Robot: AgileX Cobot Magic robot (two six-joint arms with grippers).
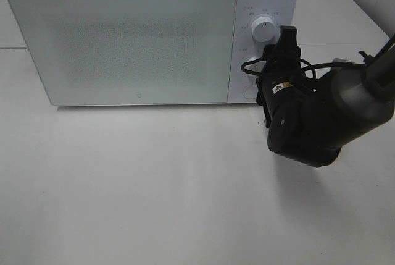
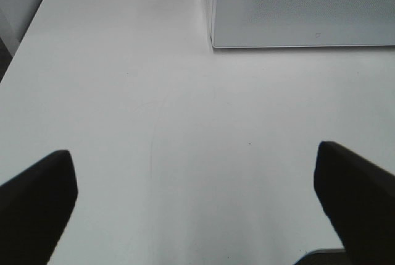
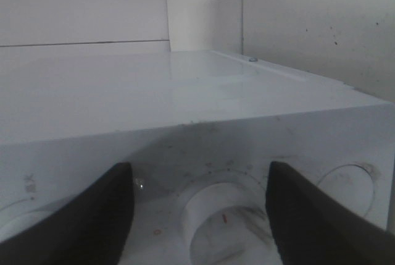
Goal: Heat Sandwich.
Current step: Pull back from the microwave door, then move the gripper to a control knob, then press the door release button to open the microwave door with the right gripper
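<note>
White microwave (image 1: pixel 136 42) door is shut, so the sandwich is out of sight; my right gripper (image 3: pixel 199 166) is unclenched, fingers straddling the lower dial (image 3: pixel 222 225) at the door's three o'clock, likely to set heating; my left gripper (image 2: pixel 192 149) hangs wide and empty.

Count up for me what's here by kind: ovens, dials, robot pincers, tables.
Microwave: 1
Dials: 2, upper dial and lower dial
Pincers: 2, left pincer and right pincer
Table: 1
Total: 6
</note>
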